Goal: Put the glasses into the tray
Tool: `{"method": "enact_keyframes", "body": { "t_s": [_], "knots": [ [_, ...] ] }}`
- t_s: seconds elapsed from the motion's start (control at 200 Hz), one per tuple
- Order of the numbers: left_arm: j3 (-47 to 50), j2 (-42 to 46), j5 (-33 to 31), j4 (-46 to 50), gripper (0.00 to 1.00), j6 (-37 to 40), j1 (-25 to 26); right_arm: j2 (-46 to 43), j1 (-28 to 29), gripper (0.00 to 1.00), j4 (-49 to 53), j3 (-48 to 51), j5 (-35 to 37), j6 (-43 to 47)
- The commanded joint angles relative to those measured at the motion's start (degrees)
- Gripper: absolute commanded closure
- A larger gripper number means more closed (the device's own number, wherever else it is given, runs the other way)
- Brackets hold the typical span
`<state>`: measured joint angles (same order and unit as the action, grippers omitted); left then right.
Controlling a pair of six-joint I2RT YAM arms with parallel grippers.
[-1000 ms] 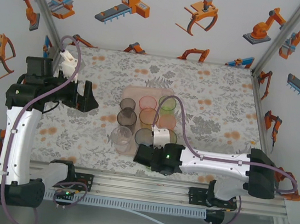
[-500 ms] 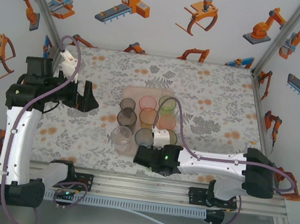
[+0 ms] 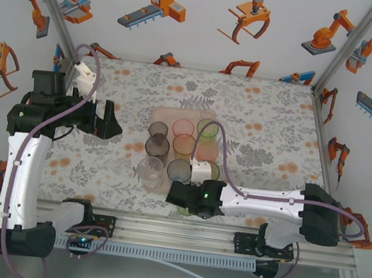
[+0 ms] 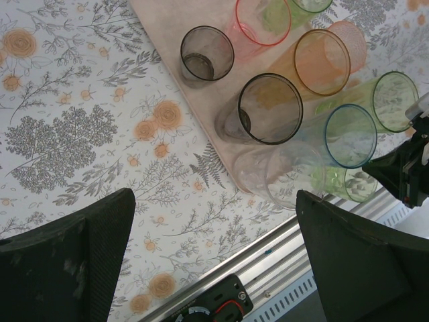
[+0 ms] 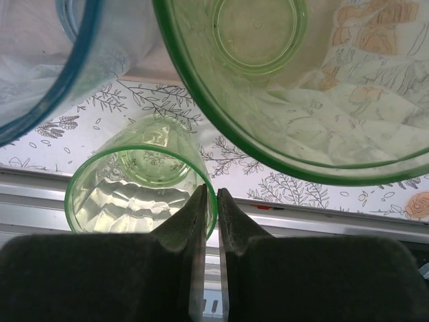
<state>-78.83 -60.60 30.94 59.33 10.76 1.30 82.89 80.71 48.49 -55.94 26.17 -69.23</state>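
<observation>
1. Since a second ago the right arm's wrist has barely moved in the overhead view; the left arm has not shifted.
2. Right gripper (image 5: 209,196): jaws almost together, pinching the rim wall of the short green tumbler (image 5: 137,194), which passes between them.
3. Short green tumbler: upright on the floral tabletop (image 5: 167,107), off the tray (image 4: 166,30), just past the tray's 6 o'clock edge and near the metal rail (image 5: 301,221).
4. Left gripper (image 4: 214,198): fingers spread wide, holding nothing, over the tabletop at 9 o'clock of the tray.
5. Other glasses (image 4: 270,109): smoky, pink, orange, blue, green and clear tumblers stand crowded on the tray.
6. Step in hand, by judgement: the grasp is made on what appears to be the only tumbler outside the tray, and no lift is evident yet.
7. Next move, by judgement: a straight lift, travel toward 12 o'clock and a set-down on a bare patch. Free space looks scarce, so the blue tumbler (image 5: 40,67) and the large green tumbler (image 5: 288,134) close by could be knocked.
</observation>
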Motion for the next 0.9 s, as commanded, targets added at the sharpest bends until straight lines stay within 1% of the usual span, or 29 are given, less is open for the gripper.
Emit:
{"method": "enact_keyframes", "body": {
  "t_s": [0.0, 0.24, 0.896],
  "knots": [
    [0.46, 0.46, 1.31, -0.39, 0.03, -0.99, -0.42, 0.08, -0.20, 0.88, 0.22, 0.57, 0.54, -1.52],
    [0.31, 0.57, 1.32, -0.44, 0.03, -1.01, -0.51, 0.01, -0.17, 1.00, 0.30, -0.10, 0.90, -0.91],
    [-0.36, 0.68, 1.22, -0.42, 0.03, -1.07, -1.17, -4.31, -0.20, 1.00, 2.81, -3.11, -0.76, 3.40]
  ]
}}
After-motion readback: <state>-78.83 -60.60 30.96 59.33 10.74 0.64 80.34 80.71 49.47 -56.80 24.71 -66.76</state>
